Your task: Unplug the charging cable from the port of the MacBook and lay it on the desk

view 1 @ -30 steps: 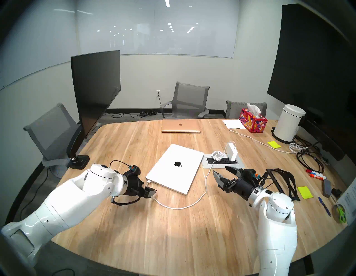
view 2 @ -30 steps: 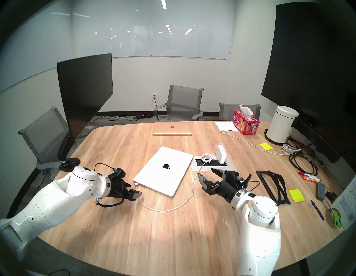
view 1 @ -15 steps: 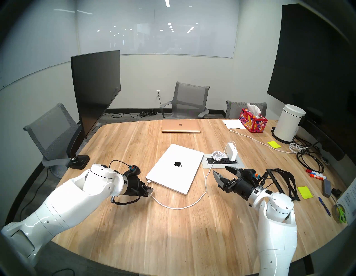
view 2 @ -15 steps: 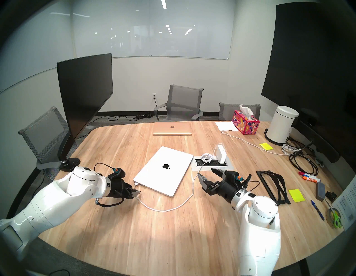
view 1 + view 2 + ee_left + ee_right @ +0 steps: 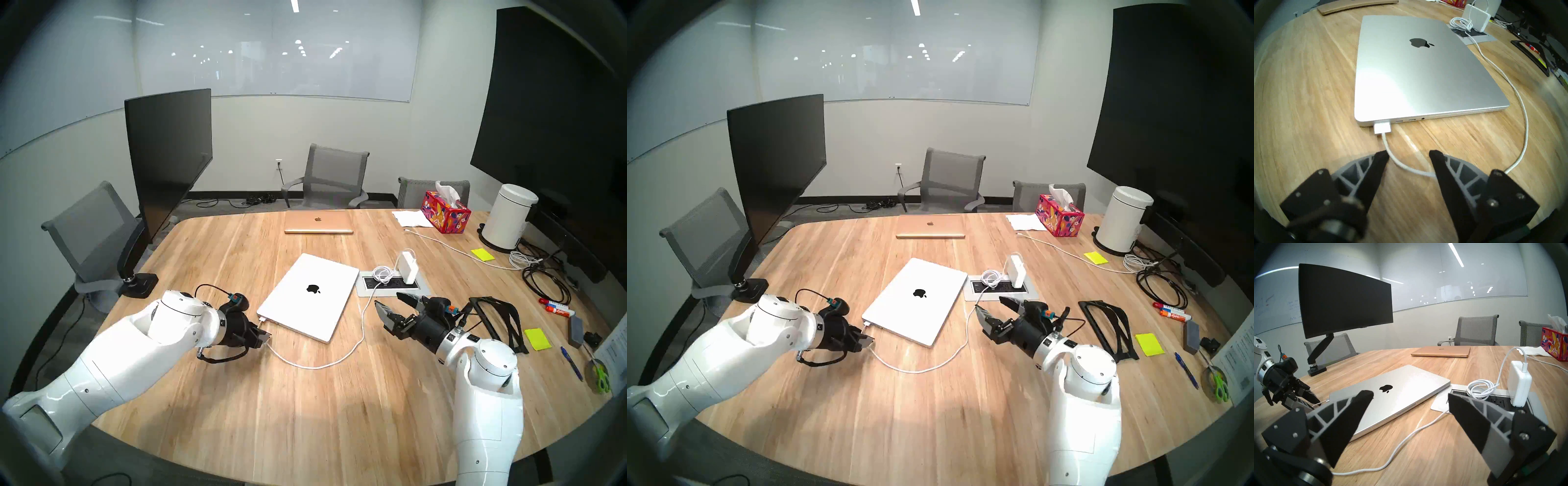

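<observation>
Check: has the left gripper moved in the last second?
Yes. The left gripper sank slightly over the cable by the MacBook's plugged corner, jaws narrowed but open.

Plug [image 5: 262, 319] beside MacBook [image 5: 307, 296] part hidden by left gripper [image 5: 260, 334] in head views; gold laptop [image 5: 1357, 6] cut off at top edge, left wrist view.

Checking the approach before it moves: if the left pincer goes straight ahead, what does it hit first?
Probably the charging cable's plug in the MacBook; the left pincer is open, straddling the cable. Depth is unclear.
</observation>
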### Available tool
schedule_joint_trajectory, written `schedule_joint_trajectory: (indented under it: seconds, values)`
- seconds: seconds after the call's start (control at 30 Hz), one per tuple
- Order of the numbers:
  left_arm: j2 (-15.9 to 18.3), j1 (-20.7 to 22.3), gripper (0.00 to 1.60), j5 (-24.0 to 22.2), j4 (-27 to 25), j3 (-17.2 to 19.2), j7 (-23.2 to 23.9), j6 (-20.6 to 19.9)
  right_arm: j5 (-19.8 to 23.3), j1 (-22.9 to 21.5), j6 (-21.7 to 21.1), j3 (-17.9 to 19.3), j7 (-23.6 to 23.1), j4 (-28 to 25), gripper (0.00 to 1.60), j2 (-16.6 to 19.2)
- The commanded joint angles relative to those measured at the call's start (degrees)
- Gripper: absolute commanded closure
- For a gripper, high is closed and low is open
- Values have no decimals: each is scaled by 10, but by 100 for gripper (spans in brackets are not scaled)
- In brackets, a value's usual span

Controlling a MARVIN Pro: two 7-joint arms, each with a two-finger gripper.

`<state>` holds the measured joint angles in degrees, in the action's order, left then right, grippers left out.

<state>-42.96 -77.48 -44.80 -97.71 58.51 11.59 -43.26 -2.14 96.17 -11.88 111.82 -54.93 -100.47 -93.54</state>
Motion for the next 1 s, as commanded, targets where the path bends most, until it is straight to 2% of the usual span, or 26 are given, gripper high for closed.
schedule_joint_trajectory:
  seconds: [0.0, 0.03, 0.1, 0.17, 0.43, 0.97]
  values:
    - [-4, 11, 88, 1, -1, 0, 1, -5, 4, -3, 0, 0, 0, -9, 0, 0]
    - [-4, 12, 90, 2, 0, 0, 2, -5, 4, -3, 0, 0, 0, -9, 0, 0]
    - [-5, 13, 115, 3, 1, -1, 3, -6, 4, -3, 0, 0, 0, -9, 0, 0]
    - [-6, 14, 160, 4, 3, -2, 5, -5, 4, -3, 0, 0, 0, -9, 0, 0]
    - [-3, 11, 160, 10, 2, -1, 12, 6, 4, -3, 0, 0, 0, -9, 0, 0]
    - [24, -10, 160, -4, -36, 33, 15, 26, 4, -3, 0, 0, 0, -9, 0, 0]
